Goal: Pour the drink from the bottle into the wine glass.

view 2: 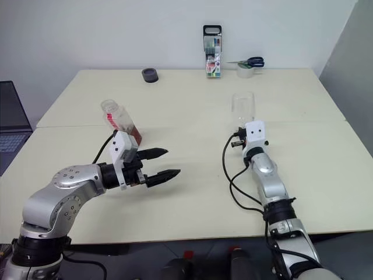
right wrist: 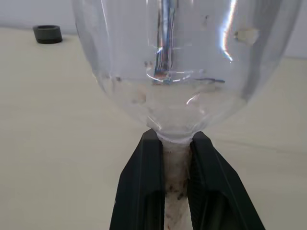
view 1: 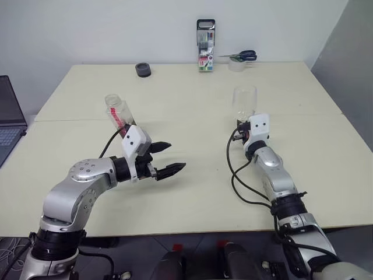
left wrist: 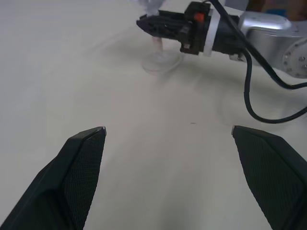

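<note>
On the cream bench, places are given from the wine glass.

Far to the glass's left, at the bench's edge, lies one dark laptop. Nearer, still well to the left of the glass, stands one bottle, clear plastic with a red label strip; it leans, no cap shows on its open neck, and the writing on the label is too small to read. A little reddish drink shows low in it.

Just in front of the bottle hangs the left tool, its two black fingers spread wide and released, holding nothing, pointing across toward the glass.

Behind and left of the glass, near the far edge, sits one small black ring-shaped object. Behind the glass stands one tall black-framed pack of markers; its print cannot be read. Just right of the pack lie one pair of blue-handled scissors.

The one wine glass stands upright, its bowl clear and looking empty. The right tool is clenched on its stem, just under the bowl, both fingers touching the stem.
</note>
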You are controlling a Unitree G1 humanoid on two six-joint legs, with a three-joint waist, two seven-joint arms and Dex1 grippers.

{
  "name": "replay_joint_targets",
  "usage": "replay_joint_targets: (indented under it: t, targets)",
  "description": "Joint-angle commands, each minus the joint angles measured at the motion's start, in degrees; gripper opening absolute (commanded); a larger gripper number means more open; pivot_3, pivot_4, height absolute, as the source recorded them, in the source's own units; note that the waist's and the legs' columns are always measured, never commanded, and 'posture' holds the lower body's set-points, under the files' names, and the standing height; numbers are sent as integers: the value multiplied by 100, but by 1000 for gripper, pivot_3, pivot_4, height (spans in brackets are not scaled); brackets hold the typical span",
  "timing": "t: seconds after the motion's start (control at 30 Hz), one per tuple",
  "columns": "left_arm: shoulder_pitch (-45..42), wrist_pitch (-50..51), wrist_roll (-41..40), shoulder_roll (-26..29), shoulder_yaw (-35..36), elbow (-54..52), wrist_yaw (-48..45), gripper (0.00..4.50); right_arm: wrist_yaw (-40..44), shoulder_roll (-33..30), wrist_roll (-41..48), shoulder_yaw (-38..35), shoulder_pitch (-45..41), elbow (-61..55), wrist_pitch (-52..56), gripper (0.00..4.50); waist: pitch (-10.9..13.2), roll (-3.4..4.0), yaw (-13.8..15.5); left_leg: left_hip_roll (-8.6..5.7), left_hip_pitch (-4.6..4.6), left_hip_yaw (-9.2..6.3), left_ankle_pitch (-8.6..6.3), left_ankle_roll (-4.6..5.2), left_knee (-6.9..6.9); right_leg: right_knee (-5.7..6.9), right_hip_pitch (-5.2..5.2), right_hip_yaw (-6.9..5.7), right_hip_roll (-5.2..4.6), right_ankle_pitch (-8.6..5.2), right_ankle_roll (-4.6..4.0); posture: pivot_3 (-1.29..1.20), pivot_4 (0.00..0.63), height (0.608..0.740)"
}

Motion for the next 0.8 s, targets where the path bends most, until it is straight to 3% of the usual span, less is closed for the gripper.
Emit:
replay_joint_targets:
  t: [0.03,0.6,0.8]
  targets:
    - [58,35,-159,-9,196,-290,150,4500,40,-50,-167,-42,250,-524,73,288,0,0,10,0,3,2,0,0,-1,2,0,-1,0,0,0,0,150,740]
    - [187,12,-295,-19,119,-425,291,4500,221,-153,-295,-6,2135,-2402,1345,288,-28,-14,77,1,8,-13,0,0,-3,-7,15,-7,2,-1,0,0,150,740]
    - [161,-6,-310,-49,30,-382,281,4500,256,-73,-278,-2,1915,-2384,1339,288,-34,-18,77,2,11,-13,0,0,-3,-8,17,-10,4,-1,0,0,150,740]
